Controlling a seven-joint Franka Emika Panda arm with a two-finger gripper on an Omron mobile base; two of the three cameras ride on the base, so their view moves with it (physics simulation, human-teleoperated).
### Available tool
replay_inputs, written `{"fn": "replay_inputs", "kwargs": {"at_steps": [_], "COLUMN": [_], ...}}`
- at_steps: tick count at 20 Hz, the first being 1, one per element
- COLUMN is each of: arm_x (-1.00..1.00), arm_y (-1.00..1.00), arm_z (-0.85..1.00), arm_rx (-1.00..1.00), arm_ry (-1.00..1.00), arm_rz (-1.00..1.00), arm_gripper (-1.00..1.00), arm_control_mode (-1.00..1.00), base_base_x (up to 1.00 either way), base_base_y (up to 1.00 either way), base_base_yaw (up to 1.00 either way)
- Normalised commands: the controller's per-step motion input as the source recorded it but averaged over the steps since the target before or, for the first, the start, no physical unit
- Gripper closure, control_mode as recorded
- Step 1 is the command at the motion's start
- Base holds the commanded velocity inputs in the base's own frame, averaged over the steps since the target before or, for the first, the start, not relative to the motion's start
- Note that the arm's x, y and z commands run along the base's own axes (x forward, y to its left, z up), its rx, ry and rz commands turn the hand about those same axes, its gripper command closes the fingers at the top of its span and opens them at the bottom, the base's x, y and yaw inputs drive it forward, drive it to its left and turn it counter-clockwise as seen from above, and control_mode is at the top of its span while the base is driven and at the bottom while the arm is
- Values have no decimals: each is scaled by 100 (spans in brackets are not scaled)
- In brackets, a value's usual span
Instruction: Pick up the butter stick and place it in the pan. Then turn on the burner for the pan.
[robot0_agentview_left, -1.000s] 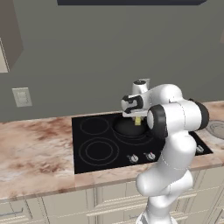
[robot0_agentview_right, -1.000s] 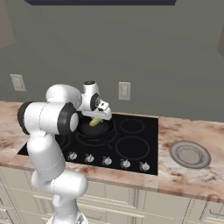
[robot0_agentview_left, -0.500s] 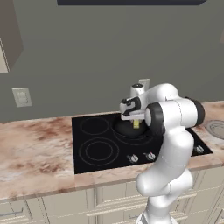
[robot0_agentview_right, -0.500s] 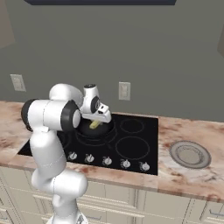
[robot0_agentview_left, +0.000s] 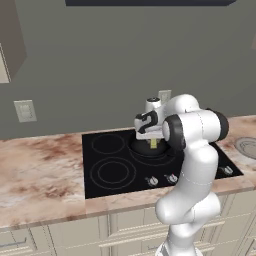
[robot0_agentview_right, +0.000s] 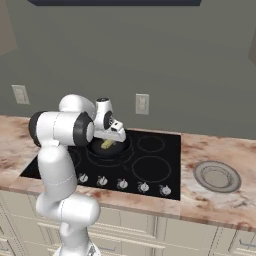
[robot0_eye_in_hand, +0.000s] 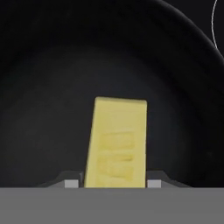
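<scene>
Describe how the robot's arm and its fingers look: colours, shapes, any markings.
The arm is glossy white, built of rounded, bulbous segments with dark grey to black bands at the joints. The hand behind the gripper is a white block with a dark marking on its side. In the hand view the fingers show as small grey tips. No cables are visible.

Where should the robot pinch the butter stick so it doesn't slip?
Across its two long flat sides, near one end, coming down from above. The butter stick is a narrow block, so the fingers fit over its short width. That is how the gripper holds it over the pan.
</scene>
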Motion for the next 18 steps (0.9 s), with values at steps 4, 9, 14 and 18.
{"fn": "replay_inputs", "kwargs": {"at_steps": [4,9,14,18], "arm_x": [1,-1,-12,-6], "arm_y": [1,2,10,26], "arm_z": [0,9,22,4], "arm_rx": [0,0,0,0], "arm_ry": [2,6,2,1], "arm_rz": [0,0,0,0], "arm_gripper": [-100,-100,-100,-100], "arm_control_mode": [-100,-100,-100,-100], "base_base_x": [0,0,0,0], "base_base_y": [0,0,0,0], "base_base_yaw": [0,0,0,0]}}
